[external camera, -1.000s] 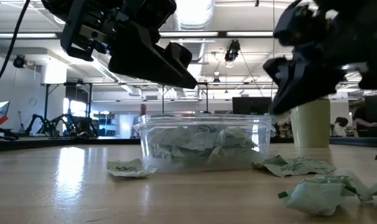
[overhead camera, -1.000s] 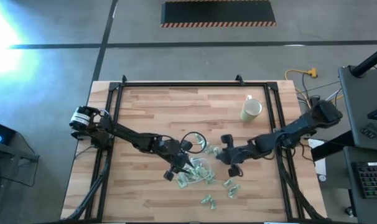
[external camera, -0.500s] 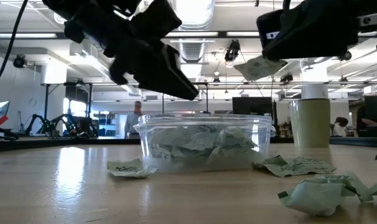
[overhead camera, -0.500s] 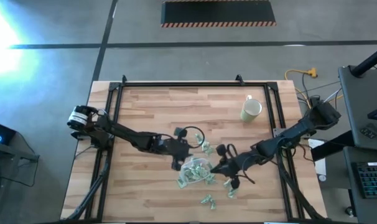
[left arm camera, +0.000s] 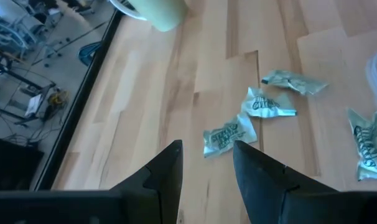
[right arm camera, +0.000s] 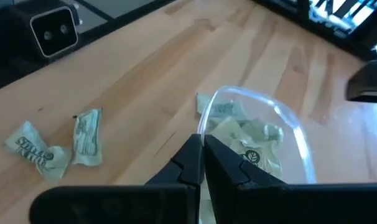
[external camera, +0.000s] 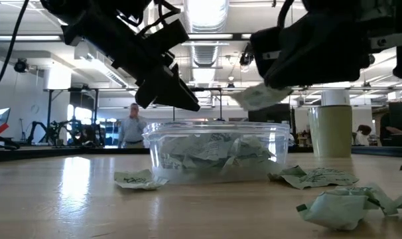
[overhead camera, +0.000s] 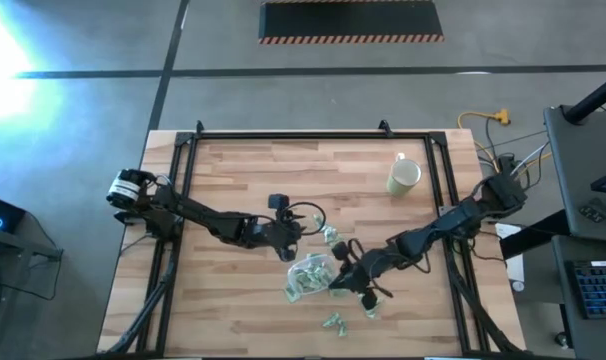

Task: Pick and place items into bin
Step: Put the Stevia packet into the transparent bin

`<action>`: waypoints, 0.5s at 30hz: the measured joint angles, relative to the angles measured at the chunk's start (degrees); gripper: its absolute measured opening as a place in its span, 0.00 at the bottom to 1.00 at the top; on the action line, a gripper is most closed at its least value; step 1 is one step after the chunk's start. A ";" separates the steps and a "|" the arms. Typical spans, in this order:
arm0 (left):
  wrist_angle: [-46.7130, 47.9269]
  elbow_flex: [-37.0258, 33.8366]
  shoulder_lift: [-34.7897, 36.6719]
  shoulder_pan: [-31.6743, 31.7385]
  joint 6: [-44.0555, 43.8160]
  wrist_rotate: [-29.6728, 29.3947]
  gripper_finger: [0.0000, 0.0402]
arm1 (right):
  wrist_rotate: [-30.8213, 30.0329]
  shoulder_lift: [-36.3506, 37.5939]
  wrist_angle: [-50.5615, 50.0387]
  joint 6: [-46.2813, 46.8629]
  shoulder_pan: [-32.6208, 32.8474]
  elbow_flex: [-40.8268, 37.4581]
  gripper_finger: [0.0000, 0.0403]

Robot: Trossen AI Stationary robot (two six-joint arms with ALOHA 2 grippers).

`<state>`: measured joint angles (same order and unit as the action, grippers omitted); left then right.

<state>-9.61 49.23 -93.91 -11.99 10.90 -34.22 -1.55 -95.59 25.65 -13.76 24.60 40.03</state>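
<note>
Above the bin point(external camera: 217, 154), a wrapped piece point(external camera: 256, 97) is pinched by the closed right pincer point(external camera: 267, 83); more pieces fill it. The left pincer point(left arm camera: 206, 163) is held partly open, empty.

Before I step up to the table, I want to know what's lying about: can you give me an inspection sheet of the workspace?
Surface: wooden table, plank top inside a dark frame.
Job's things: clear bin, partly filled with wrapped pieces; loose pieces lie on the wood around it.
Clutter: cream mug, upright, apart from the bin.
Hands: left hand open and empty, raised near the bin; right hand shut on a held piece above the bin.
Cables: yellow cable on the floor off the table's far right corner.
Surroundings: person in the room behind; keyboard on a desk to the right.
</note>
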 joint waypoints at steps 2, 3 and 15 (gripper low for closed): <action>-0.04 -0.02 0.00 0.00 0.00 -0.07 0.31 | 0.49 -1.45 0.00 0.02 -0.43 0.74 0.02; -0.07 -0.02 0.00 0.00 0.00 -0.17 0.31 | 0.51 -2.02 -0.05 0.05 -0.70 0.92 0.02; -0.15 -0.04 0.00 0.00 -0.02 -0.19 0.31 | 0.52 -2.14 -2.49 5.62 -3.33 1.09 0.03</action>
<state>-9.76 49.19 -93.91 -11.99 10.87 -34.41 -1.03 -97.73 23.16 -8.14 21.28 41.12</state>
